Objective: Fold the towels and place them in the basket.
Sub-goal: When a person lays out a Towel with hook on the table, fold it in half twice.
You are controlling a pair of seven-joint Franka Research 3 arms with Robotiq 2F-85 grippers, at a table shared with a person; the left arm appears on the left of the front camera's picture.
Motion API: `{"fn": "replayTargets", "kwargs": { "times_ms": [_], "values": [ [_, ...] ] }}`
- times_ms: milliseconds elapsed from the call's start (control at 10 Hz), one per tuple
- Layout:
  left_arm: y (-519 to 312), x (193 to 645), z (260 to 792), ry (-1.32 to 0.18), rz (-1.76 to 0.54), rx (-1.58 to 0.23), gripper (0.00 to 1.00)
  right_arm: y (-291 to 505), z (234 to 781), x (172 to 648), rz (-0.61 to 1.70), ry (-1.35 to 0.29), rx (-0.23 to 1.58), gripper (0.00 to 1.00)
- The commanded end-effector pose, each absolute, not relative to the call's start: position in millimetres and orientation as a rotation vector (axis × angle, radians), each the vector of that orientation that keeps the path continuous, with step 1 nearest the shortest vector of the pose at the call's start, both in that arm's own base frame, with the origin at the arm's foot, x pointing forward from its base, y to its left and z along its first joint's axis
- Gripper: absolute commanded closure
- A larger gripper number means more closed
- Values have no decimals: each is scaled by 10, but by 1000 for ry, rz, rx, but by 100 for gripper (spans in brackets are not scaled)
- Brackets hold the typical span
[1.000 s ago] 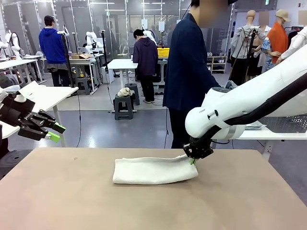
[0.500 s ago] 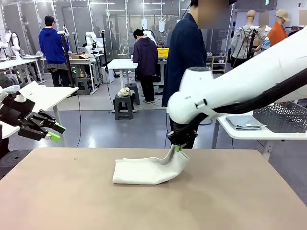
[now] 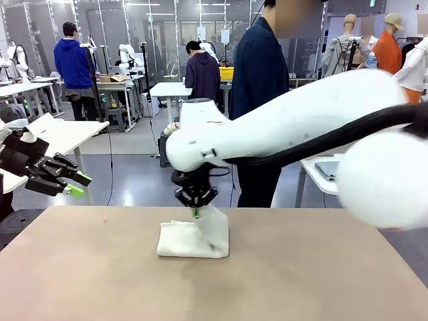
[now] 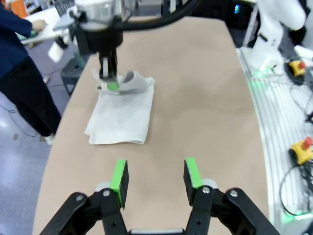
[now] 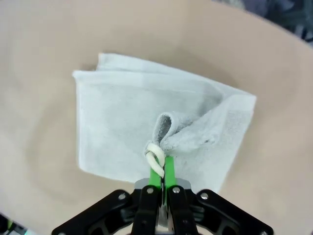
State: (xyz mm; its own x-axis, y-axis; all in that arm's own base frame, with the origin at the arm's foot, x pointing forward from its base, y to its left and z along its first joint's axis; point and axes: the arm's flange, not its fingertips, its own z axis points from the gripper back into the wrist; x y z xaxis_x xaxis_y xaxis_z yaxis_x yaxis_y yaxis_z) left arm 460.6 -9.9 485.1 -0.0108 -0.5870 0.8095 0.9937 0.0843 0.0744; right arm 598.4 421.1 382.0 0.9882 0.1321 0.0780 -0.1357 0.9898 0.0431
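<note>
A cream-white towel (image 3: 190, 241) lies on the tan table (image 3: 301, 281), its right part lifted and folded over toward its left. My right gripper (image 3: 196, 212) is shut on the towel's raised corner above the cloth's middle. The right wrist view shows the pinched corner with its loop (image 5: 155, 155) between the green pads of that gripper (image 5: 162, 172), the rest of the towel (image 5: 117, 117) spread below. My left gripper (image 3: 75, 184) hovers open off the table's left edge, nothing between its fingers. In the left wrist view the left gripper (image 4: 155, 180) stands well short of the towel (image 4: 122, 115).
A person in a dark jacket (image 3: 257, 80) stands at the table's far side. A side table (image 3: 321, 175) at the right carries a folded grey cloth (image 3: 329, 168). Bare tabletop lies in front of and to both sides of the towel.
My right gripper has carried the towel's right end up and leftward across the cloth, folding it over. The left gripper has stayed still.
</note>
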Motion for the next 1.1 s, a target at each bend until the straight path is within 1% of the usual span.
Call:
{"fn": "replayTargets", "kwargs": {
  "times_ms": [0,300,600,700,800,900,1000],
  "values": [
    [-95,4602,4852,-821,-1402,-649,41,4588,3746,6181,62,-43,57,100],
    [-95,4602,4852,-821,-1402,-649,41,4931,3517,6147,16,-30,68,100],
    [-95,4602,4852,-821,-1402,-649,41,5031,3306,6186,-15,-16,106,100],
    [-95,4602,4852,-821,-1402,-649,41,5059,3268,6221,-66,-50,141,91],
    [-95,4602,4852,-821,-1402,-649,41,5071,3240,6210,-52,-42,152,76],
    [-95,4602,4852,-821,-1402,-649,41,5094,3210,6203,-75,-52,164,71],
    [-95,4602,4852,-821,-1402,-649,41,5093,3205,6211,-90,-64,172,56]
  ]
}}
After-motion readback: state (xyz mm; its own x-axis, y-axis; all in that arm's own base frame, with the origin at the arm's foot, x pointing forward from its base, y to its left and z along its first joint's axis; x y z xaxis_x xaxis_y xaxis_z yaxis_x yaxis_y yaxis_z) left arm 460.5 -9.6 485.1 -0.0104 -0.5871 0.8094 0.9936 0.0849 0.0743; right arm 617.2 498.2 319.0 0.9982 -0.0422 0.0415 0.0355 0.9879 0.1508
